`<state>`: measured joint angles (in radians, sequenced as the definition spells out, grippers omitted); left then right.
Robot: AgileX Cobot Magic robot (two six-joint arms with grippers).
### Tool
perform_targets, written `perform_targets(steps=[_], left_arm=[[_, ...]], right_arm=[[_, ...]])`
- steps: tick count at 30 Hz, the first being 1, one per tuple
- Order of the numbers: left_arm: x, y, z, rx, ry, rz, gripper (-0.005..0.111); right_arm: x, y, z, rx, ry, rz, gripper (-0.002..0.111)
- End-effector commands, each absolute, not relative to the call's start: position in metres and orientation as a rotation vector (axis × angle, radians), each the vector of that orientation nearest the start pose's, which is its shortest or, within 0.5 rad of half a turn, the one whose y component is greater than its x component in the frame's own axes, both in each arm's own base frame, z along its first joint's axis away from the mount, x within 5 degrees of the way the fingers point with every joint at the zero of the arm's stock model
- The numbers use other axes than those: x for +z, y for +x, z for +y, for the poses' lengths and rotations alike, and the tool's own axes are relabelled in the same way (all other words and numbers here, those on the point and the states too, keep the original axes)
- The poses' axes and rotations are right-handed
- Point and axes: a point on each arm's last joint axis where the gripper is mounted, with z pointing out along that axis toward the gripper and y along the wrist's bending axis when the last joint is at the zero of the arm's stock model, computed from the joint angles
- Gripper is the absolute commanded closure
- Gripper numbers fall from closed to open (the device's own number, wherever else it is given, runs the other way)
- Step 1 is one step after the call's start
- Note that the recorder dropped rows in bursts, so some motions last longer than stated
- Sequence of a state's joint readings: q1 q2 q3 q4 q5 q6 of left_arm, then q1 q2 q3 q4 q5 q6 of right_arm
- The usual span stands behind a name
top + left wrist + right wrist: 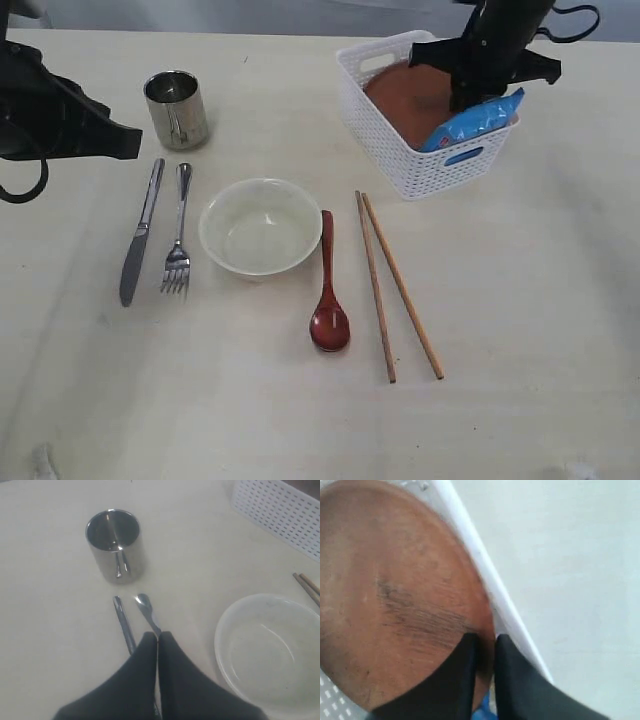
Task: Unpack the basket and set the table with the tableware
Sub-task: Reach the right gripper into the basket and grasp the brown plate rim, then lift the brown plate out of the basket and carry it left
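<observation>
Sitting top right in the ext. view, the basket (pixel 440 175) is holding the plate (pixel 400 100) & a blue crisp packet (pixel 478 120), w/ the right pincer (pixel 465 100) reaching in. On the tabletop (pixel 520 300) the bowl (pixel 260 225), cup (pixel 177 108), knife (pixel 140 235), fork (pixel 180 235), spoon (pixel 328 290) & chopsticks (pixel 395 285) are lying out. Left wrist view: the left pincer (pixel 158 639) is hanging clenched, w/ nothing in it, over the knife & fork ends. Right wrist view: the right pincer is pinching the plate's rim by the basket wall.
</observation>
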<state>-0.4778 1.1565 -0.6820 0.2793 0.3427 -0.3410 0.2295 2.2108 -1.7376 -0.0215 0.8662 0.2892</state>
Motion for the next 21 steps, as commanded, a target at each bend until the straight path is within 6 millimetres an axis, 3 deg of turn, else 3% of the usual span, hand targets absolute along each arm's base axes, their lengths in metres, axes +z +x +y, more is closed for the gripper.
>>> perform_targets(steps=[1, 9, 21], left_arm=[[0.263, 0.207, -0.097, -0.185, 0.4, 2.251, 0.106], [0.263, 0.207, -0.097, -0.184, 0.402, 2.251, 0.106], [0.263, 0.207, -0.097, -0.184, 0.402, 2.251, 0.106]], right_arm=[[0.165, 0.46, 0.102, 0.087, 0.053, 2.81, 0.109], [0.18, 0.458, 0.102, 0.088, 0.017, 2.784, 0.109], [0.246, 0.441, 0.091, -0.002, -0.066, 2.686, 0.109]])
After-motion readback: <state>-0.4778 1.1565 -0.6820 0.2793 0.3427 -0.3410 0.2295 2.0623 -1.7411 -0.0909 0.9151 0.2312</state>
